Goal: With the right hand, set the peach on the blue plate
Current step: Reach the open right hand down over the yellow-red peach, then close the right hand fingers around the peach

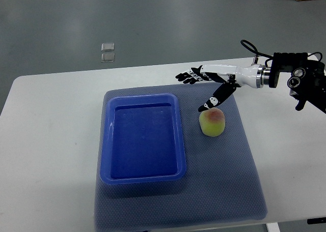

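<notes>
White tabletop (pixel 51 140) under a grey floor; a blue-grey mat (pixel 224 191) covers the centre of my work area. Blue plate (pixel 143 178), a rectangular tray-like dish, lies on the left half of the mat and holds nothing. Peach (pixel 213 122) sits on the mat just to the right of the plate's upper corner, apart from its rim. Right hand (pixel 204 87) reaches in from the right edge; its fingers (pixel 186 78) are spread and hold nothing, while the thumb (pixel 214 100) angles down toward the top of the peach, its tip at or just above the fruit. I cannot tell whether it touches. Left arm is out of view.

Risks as I judge them: the fingers extend beyond the peach rather than around it, so closing now would likely catch only the top edge. A round fruit on a textured mat may roll if the thumb nudges it, possibly against the plate's wall. A shallow pinch could let it slip during the lift over the rim.
</notes>
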Controlling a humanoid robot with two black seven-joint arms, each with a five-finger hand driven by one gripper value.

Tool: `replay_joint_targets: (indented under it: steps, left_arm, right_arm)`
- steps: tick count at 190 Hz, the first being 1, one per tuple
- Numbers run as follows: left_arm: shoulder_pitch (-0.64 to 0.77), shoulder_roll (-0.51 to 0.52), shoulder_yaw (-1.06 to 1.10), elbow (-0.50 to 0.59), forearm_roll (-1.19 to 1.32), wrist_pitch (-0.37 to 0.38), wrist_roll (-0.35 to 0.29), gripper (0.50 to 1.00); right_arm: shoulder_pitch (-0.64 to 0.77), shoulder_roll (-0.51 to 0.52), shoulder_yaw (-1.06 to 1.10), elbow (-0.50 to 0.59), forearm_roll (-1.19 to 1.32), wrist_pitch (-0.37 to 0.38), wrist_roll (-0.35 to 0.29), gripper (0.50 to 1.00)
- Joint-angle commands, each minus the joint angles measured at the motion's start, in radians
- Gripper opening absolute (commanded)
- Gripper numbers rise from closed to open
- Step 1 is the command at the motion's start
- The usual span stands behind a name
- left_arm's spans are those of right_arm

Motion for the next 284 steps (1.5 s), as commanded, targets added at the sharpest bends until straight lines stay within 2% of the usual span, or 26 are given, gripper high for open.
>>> replay_joint_targets:
  steps: [1, 29, 69, 98, 99, 101, 123, 241, 255, 261, 272, 284]
  left_arm:
    - [0.0, 0.0, 0.0, 0.0, 0.0, 0.0, 0.0, 1.0]
    - [0.0, 0.0, 0.0, 0.0, 0.0, 0.0, -0.003, 1.0]
    - [0.0, 0.0, 0.0, 0.0, 0.0, 0.0, -0.002, 1.0]
    - [0.0, 0.0, 0.0, 0.0, 0.001, 0.0, -0.002, 1.0]
    - [0.0, 0.0, 0.0, 0.0, 0.001, 0.0, -0.002, 1.0]
    - [0.0, 0.0, 0.0, 0.0, 0.001, 0.0, -0.002, 1.0]
    - [-0.001, 0.0, 0.0, -0.003, 0.001, 0.0, -0.002, 1.0]
    - [-0.003, 0.0, 0.001, -0.006, 0.001, 0.0, -0.002, 1.0]
    - [-0.003, 0.0, 0.001, -0.006, 0.001, 0.0, -0.002, 1.0]
    - [-0.003, 0.0, 0.001, -0.006, 0.001, 0.0, -0.002, 1.0]
    - [-0.003, 0.0, 0.001, -0.006, 0.001, 0.0, -0.002, 1.0]
    - [-0.003, 0.0, 0.001, -0.006, 0.001, 0.0, -0.002, 1.0]
  right_arm:
    - [0.05, -0.017, -0.085, 0.007, -0.087, 0.0, 0.031, 0.93]
    - [0.101, -0.04, -0.194, 0.03, -0.173, -0.01, 0.04, 0.93]
    - [0.107, -0.036, -0.239, 0.028, -0.219, -0.044, 0.038, 0.93]
    - [0.101, -0.024, -0.265, 0.018, -0.24, -0.09, 0.037, 0.93]
    - [0.099, -0.024, -0.289, 0.013, -0.244, -0.123, 0.037, 0.93]
    - [0.099, -0.024, -0.296, 0.013, -0.244, -0.131, 0.037, 0.93]
    - [0.101, -0.024, -0.339, -0.002, -0.244, -0.178, 0.035, 0.93]
    - [0.099, -0.022, -0.375, -0.061, -0.244, -0.208, 0.034, 0.924]
    - [0.099, -0.022, -0.374, -0.061, -0.242, -0.221, 0.04, 0.909]
    - [0.099, -0.022, -0.374, -0.061, -0.239, -0.228, 0.043, 0.889]
    - [0.099, -0.022, -0.372, -0.059, -0.234, -0.232, 0.046, 0.815]
    - [0.099, -0.022, -0.372, -0.059, -0.233, -0.232, 0.046, 0.795]
